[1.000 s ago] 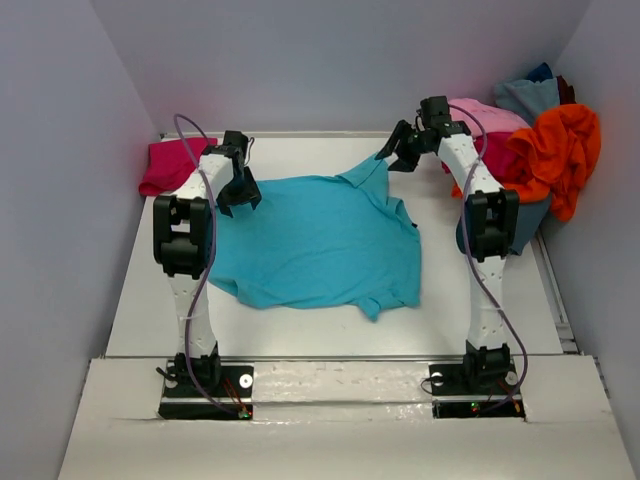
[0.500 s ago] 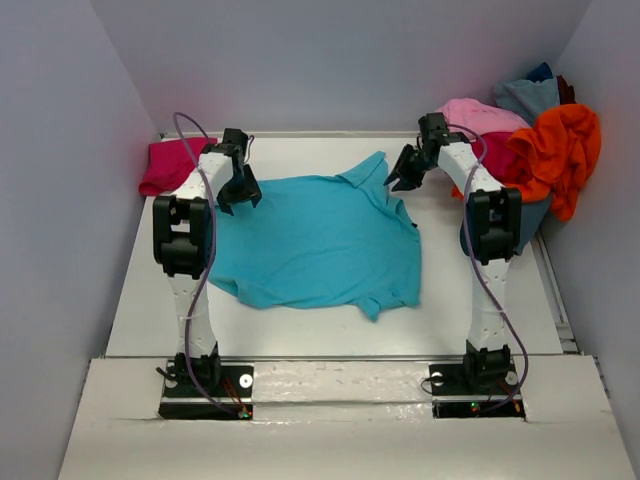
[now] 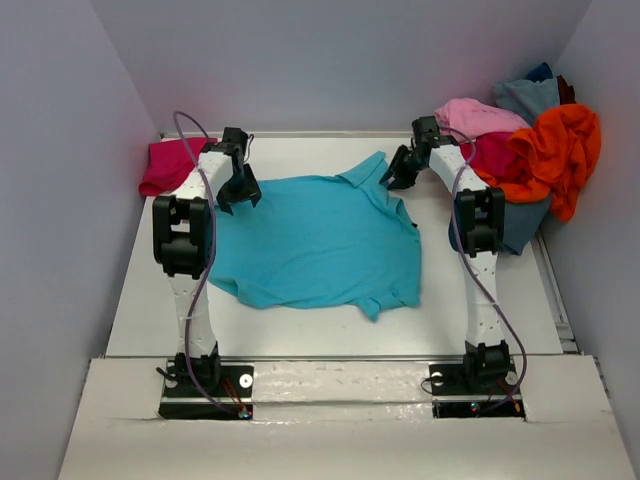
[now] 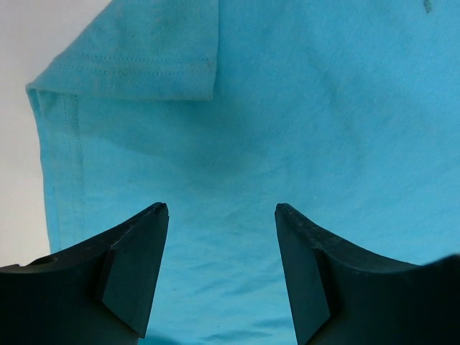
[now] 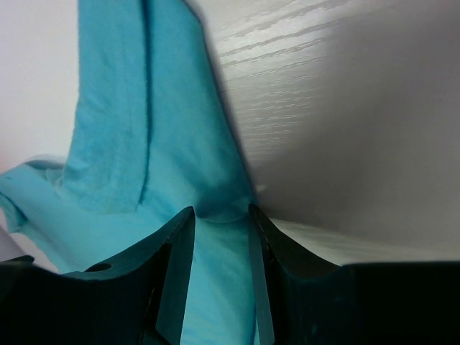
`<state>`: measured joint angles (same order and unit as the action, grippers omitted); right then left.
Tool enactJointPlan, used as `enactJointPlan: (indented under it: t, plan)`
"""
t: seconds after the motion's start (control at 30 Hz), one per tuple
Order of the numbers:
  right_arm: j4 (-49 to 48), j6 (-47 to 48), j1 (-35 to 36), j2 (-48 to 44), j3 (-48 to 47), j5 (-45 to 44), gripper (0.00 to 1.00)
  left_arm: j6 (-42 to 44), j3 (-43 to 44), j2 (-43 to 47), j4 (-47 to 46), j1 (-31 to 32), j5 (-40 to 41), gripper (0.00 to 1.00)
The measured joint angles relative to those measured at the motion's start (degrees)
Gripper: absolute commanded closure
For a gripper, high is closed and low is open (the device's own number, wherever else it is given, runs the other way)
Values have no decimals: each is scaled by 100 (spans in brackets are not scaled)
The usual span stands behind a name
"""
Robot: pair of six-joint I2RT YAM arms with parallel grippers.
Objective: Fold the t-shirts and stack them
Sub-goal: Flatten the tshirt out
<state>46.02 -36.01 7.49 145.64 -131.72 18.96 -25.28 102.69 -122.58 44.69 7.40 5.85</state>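
two far shirt [image 3: 320, 240] corners lie under us: left gripper [image 4: 221, 210] wide open above one, right gripper [image 5: 221, 213] narrow astride the other; we cannot tell if it pinches

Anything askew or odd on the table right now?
Nothing damaged or spilled. The turquoise shirt lies crooked and not flat: a hemmed flap near the left gripper is doubled over, and the near hem is rumpled. A loose heap of shirts sits in the far right corner.
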Motion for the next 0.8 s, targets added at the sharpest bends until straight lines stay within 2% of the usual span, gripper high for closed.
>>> enactJointPlan:
  t: [0.53, 0.8]
  plan:
    - [114, 111, 0, 57, -109, -332, 55, 44, 188, -2, 92, 0, -11, 28]
    - [155, 157, 4, 63, -142, -492, 61, 44, 236, -2, 107, 0, -26, 28]
